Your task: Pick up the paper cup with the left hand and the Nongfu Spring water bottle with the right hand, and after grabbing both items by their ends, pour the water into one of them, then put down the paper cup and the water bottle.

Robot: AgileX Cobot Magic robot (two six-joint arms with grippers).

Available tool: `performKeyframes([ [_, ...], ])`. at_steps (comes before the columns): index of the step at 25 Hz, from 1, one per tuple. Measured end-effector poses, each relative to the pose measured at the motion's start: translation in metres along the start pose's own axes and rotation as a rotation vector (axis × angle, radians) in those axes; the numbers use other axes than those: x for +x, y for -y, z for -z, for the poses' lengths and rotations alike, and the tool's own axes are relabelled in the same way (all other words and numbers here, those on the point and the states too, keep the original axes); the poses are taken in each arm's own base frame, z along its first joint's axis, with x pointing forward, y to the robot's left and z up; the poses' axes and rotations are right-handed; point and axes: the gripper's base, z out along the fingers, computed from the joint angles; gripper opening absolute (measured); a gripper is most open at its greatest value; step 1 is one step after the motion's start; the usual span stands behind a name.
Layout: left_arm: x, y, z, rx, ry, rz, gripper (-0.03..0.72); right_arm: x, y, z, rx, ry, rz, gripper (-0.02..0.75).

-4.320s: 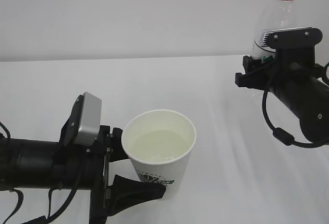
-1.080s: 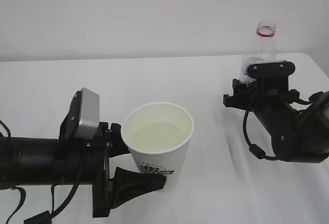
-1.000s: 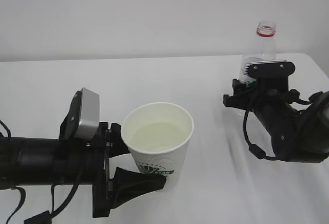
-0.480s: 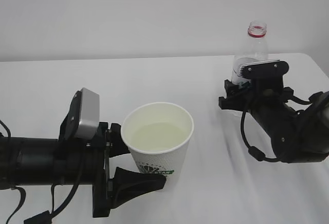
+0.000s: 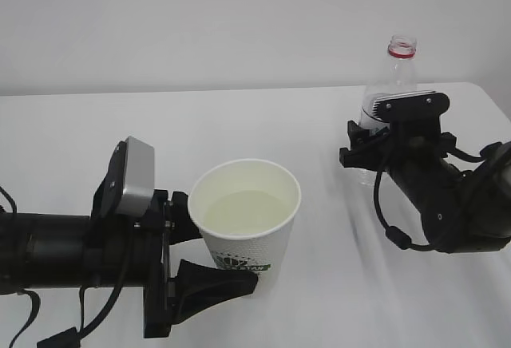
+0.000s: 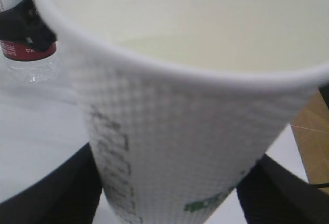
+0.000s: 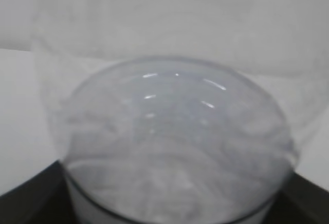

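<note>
Paper cup point(image 5: 249, 224) sits between the fingers of the left hand point(image 5: 185, 266), gripped low on its wall, rim well above the claw. Jaws pinch the cup; one finger shows on each side in the left wrist view. The water point(image 5: 243, 212) fills a good part of it, so the cup is bottom-heavy now but soft-walled. Judgement: a hard squeeze would buckle the paper and slop liquid over the rim; the low hold near the stiffer base is the sensible one, and it should go down level.

Nongfu Spring water bottle point(image 5: 397, 69) stands upright ahead of the right hand point(image 5: 369, 150), neck and red ring rising above the claw, capless. Its lower body is between the fingers, which reach round it from the front right. Those jaws have let go, though the exterior view hides the contact, and the right wrist view shows only the blurred clear base point(image 7: 175, 142) filling the frame, dark finger tips at both lower corners.

Judgement: it looks partly full, thin-walled, slick and easy to topple; a nudge from a parting finger could tip it. Table point(image 5: 72, 140) lies beneath both.
</note>
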Motion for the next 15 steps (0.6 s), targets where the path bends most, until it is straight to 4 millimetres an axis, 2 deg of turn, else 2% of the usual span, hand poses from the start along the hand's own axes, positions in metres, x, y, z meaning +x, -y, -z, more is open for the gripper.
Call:
performKeyframes([
  [15,0.0003,0.0002,0.0002,0.0,-0.001,0.009,0.554,-0.0001,-0.0003,0.0,-0.003,0.001,-0.036,0.594],
])
